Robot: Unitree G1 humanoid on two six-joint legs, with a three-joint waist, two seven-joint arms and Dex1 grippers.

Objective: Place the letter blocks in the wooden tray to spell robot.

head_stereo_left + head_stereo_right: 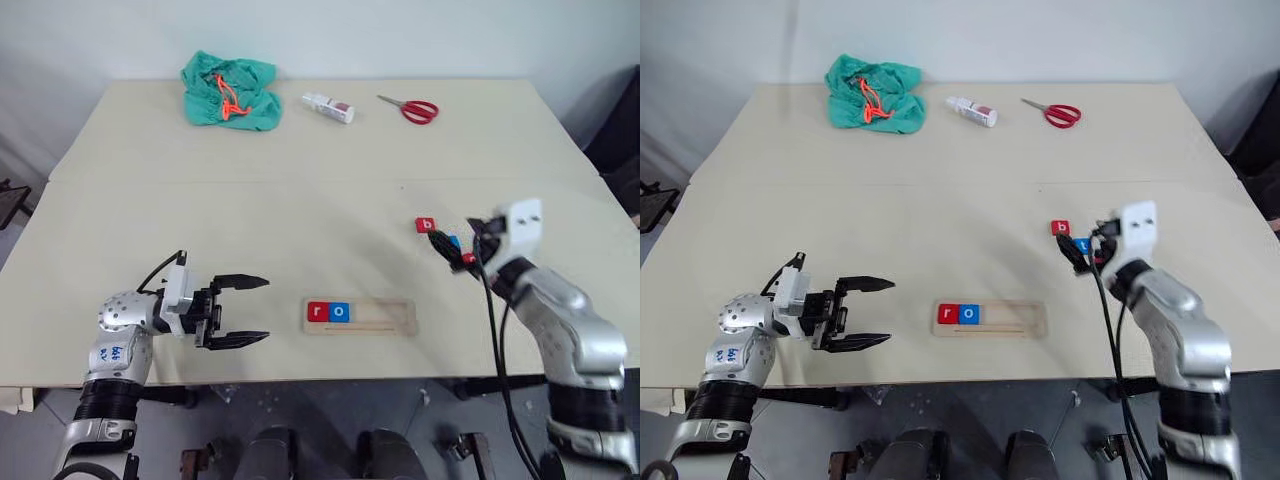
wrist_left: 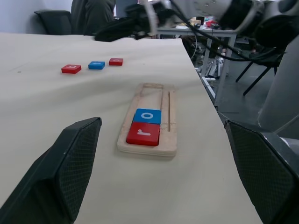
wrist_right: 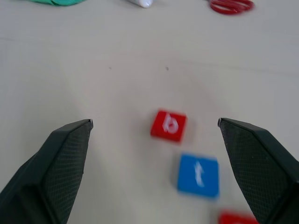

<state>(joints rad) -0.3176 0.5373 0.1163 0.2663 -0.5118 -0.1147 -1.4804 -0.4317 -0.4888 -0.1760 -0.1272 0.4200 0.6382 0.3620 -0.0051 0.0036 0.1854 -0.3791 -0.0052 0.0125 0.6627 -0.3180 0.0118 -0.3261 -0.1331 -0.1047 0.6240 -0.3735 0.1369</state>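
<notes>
Our right pincer (image 3: pixel 154 140) hangs spread above three loose tiles
The blue t tile (image 3: pixel 198 175) at five o'clock of the red b tile (image 3: pixel 168 125) risks a mistaken pick; left pincer (image 1: pixel 243 311) spread too

The left gripper (image 1: pixel 250 311) sits low and points sideways toward the middle, its two black fingers wide apart. The right gripper (image 1: pixel 1076 250) reaches forward, fingers (image 3: pixel 63 154) spread wide, seemingly empty.
</notes>
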